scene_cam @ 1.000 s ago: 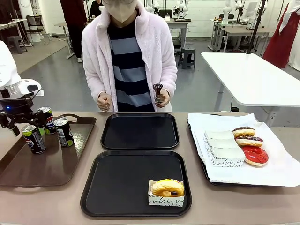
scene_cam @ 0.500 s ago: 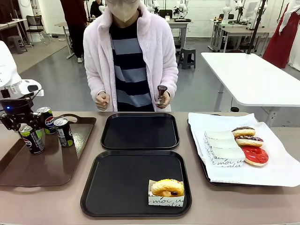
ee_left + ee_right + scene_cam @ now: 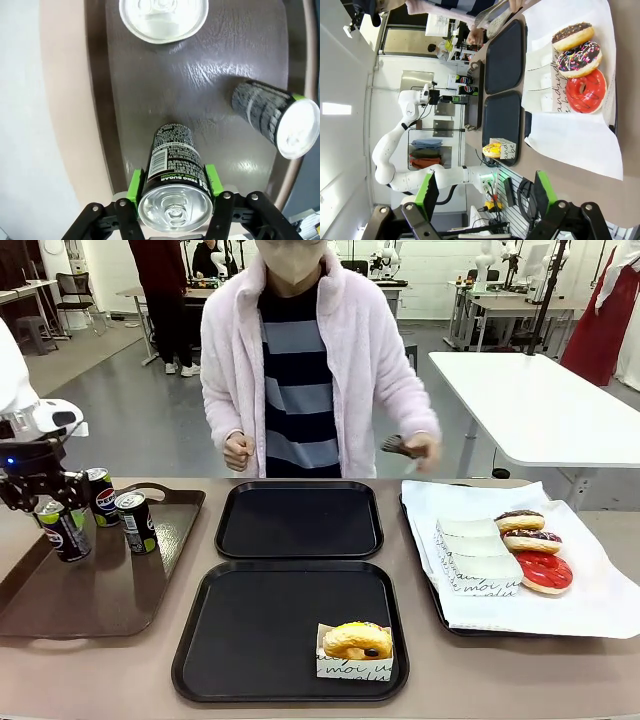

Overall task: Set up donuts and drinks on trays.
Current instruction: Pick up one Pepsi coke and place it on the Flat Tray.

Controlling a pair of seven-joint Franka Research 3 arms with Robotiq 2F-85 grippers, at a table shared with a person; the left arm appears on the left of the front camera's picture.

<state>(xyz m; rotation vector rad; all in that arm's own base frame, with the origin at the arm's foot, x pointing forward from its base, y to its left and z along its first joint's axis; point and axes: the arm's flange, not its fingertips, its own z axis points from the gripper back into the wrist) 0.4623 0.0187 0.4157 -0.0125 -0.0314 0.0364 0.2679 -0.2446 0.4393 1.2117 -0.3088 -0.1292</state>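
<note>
- The left pincer (image 3: 172, 200) is closed on one can (image 3: 172, 165), with a green pad pressed to each side just below the silver top. Gripping high on the body looks meant to leave the base free for setting down.
- In the front view this can leans a little over the far left of the brown tray (image 3: 100, 590). I cannot tell whether its base is clear of the tray floor.
- A second can (image 3: 100, 497) and a third can (image 3: 135, 522) stand upright on the same brown tray, just beside the gripped one. The tray seems to serve as the drinks supply.
- The near black tray (image 3: 270, 630) carries a yellow donut (image 3: 357, 640) in its paper sleeve at the front right corner. The rest of its floor is bare, so there is room for a drink on its left side.
- The far black tray (image 3: 300, 520) has nothing on it, so the task is judged to be at an early stage.
- Three more donuts, chocolate (image 3: 520, 521), sprinkled (image 3: 533, 540) and red (image 3: 543, 571), lie in a row on the paper-lined tray (image 3: 600, 610) at the right of the surface (image 3: 100, 670).
- The person's hand (image 3: 420, 448) holds tongs above the far corner of that paper, probably to fetch a donut.
- The right pincer (image 3: 482, 192) stands wide with nothing between its pads, high above the right end of the surface.
</note>
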